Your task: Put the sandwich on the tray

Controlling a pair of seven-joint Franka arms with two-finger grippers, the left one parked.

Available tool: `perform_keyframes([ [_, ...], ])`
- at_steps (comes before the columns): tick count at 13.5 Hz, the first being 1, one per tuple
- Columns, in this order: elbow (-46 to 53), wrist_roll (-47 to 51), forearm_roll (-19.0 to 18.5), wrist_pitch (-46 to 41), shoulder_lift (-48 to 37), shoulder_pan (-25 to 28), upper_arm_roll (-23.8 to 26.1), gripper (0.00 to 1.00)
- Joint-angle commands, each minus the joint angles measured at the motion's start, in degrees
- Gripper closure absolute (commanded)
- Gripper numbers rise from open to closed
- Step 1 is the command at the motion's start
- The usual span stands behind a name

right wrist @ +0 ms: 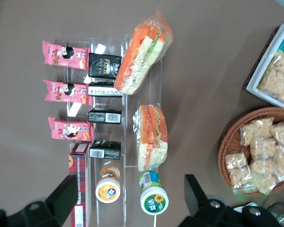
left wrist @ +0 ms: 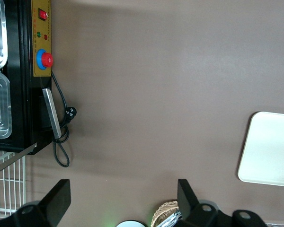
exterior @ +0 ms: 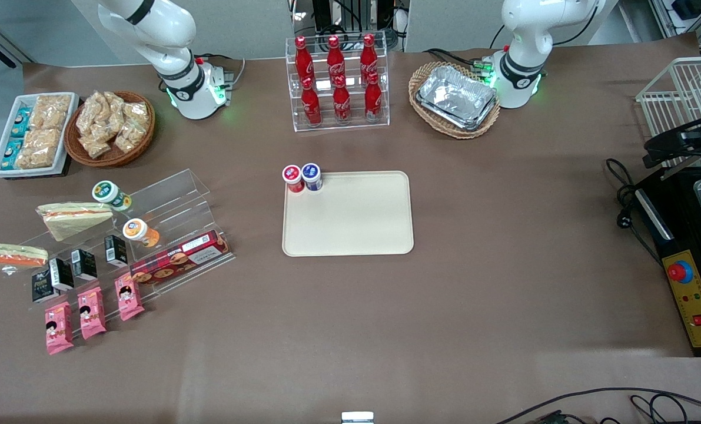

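The brown tabletop (exterior: 474, 294) is wide, and I watch it from far away. The tray (exterior: 350, 227) lies flat in the middle with two small pots (exterior: 303, 177) on one corner and lots of bare room. Toward the working arm's end stands a clear rack (exterior: 168, 203) full of snacks. Two sandwiches sit on it. I pick the sandwich (right wrist: 152, 136) that is closer to the tray, next to the green-lid pot (right wrist: 154, 198); the other sandwich (right wrist: 144, 53) sits at the rack's outer end. My pincer (right wrist: 128, 196) hangs high above the rack with its fingers spread wide and nothing in them. I think I am at the first step, the reach. Next I should come down over the sandwich, line the fingers across its thin sides, and squeeze softly, because the wrap looks slippery and the bread soft.
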Motion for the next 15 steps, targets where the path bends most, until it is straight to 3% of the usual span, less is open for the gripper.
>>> perform_keyframes([
  [1,0.15,4.82,3.33,0.6,0.22,0.04,-2.34,0.0],
  [15,-0.38,2.26,-2.2,3.23,1.71,-0.76,-2.62,0.0],
])
